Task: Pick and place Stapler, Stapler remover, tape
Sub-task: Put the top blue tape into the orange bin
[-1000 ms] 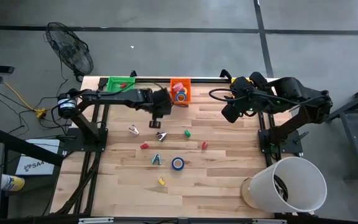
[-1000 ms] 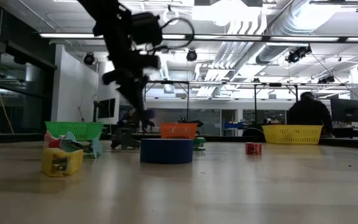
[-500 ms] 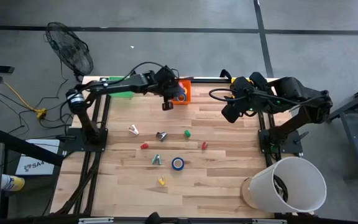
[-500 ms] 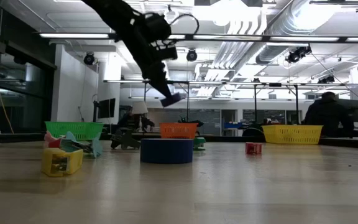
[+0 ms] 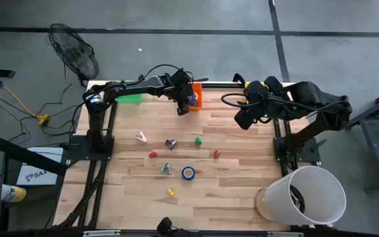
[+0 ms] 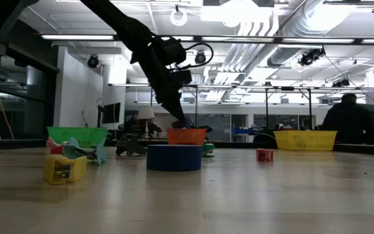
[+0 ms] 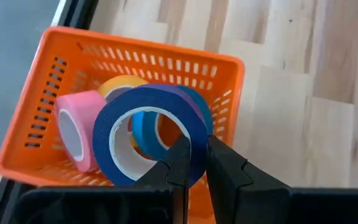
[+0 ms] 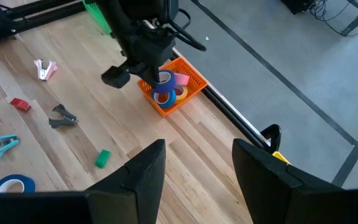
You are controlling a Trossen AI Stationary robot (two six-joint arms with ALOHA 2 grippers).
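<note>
My left gripper [image 5: 184, 105] is at the far edge, above the orange bin [image 5: 193, 87], shut on a dark blue-purple tape roll [image 7: 143, 107]. In that bin [image 7: 36, 134] lie a pink roll [image 7: 76, 127], a yellow roll [image 7: 122, 83] and a light blue one [image 7: 146, 134]. Another blue tape roll [image 5: 188, 173] lies flat on the table. A dark staple remover [image 5: 170, 143], a teal one [image 5: 166, 169] and a pink-white one [image 5: 141, 137] rest on the wood. My right gripper [image 8: 194, 177] waits open, raised by the table's right far side. My left gripper pinches the tape roll's ring wall [image 7: 196, 144] between its two fingers [image 7: 229, 171], one on the side of the open centre and one outside. The fingers come from above, slanting down. The roll stands on edge over the bin's rolls; whether it touches them, I cannot tell.
Small red blocks [image 5: 152, 155] [image 5: 216, 153], a green block [image 5: 198, 140] and a yellow piece [image 5: 171, 191] are scattered mid-table. A green bin [image 5: 130, 98] sits at the far left, a yellow bin [image 6: 306, 140] farther right, a white bucket [image 5: 308, 194] off the near right corner. A person [image 6: 346, 117] stands behind.
My left gripper rose from the table's far half with the blue-purple tape roll, swung toward the far edge and to the right, then came down over the orange bin. The roll was lifted clear of the table and now hangs in the bin's opening.
</note>
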